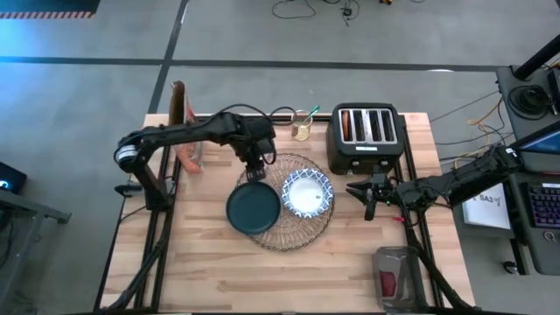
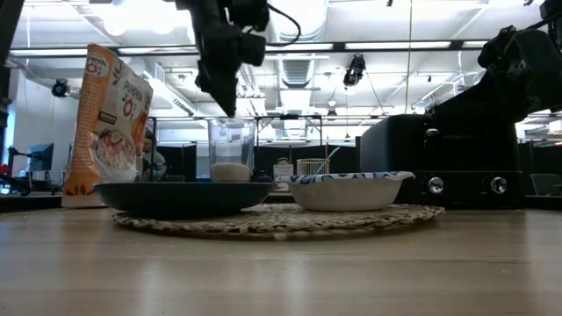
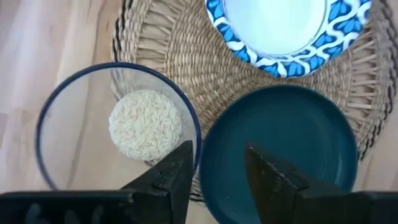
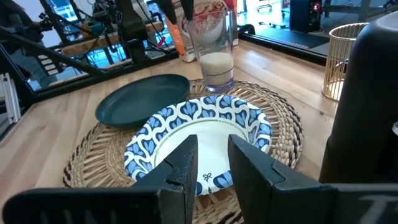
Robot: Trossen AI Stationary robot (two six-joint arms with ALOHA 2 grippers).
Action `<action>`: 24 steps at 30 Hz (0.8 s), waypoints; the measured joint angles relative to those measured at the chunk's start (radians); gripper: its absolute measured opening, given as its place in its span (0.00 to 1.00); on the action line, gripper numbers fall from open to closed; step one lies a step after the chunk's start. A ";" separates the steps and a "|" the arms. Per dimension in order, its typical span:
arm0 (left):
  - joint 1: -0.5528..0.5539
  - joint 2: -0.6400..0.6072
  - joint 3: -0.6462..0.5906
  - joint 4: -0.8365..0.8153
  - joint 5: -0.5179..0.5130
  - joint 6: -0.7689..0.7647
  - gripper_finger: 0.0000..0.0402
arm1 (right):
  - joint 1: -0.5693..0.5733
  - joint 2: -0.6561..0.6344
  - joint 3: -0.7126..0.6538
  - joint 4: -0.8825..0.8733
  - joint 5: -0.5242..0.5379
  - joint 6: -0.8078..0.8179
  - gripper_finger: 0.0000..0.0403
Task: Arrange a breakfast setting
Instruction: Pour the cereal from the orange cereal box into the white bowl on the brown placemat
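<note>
A round woven placemat [image 1: 293, 234] lies mid-table. On it sit a dark teal plate [image 1: 254, 211], overhanging its left edge, and a blue-and-white bowl [image 1: 307, 194] on its right part. A clear glass [image 3: 118, 134] with white grains in its bottom stands upright at the placemat's far left edge. My left gripper [image 3: 217, 155] hangs open just above the glass [image 2: 231, 149], pointing steeply down, with nothing between its fingers. My right gripper [image 4: 211, 165] waits open to the right of the placemat, near the toaster, pointing at the bowl [image 4: 199, 134].
A black four-slot toaster [image 1: 363, 136] stands at the far right. A cereal bag [image 1: 184, 122] stands at the far left, and a gold wire holder [image 1: 303, 129] sits behind the placemat. A grey and red object [image 1: 394, 276] lies at the near right corner. Bare wood spans the near side.
</note>
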 joint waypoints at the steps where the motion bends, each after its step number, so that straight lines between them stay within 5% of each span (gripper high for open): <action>1: -0.002 -0.012 0.000 0.000 -0.001 -0.003 0.32 | 0.000 0.000 0.000 0.000 0.000 0.000 0.20; 17: -0.043 -0.253 -0.015 0.014 -0.029 -0.101 0.32 | 0.000 0.000 0.000 0.000 0.000 0.000 0.20; 24: -0.132 -0.447 -0.164 0.177 -0.031 -0.175 0.32 | 0.000 0.000 0.000 0.000 0.000 0.000 0.20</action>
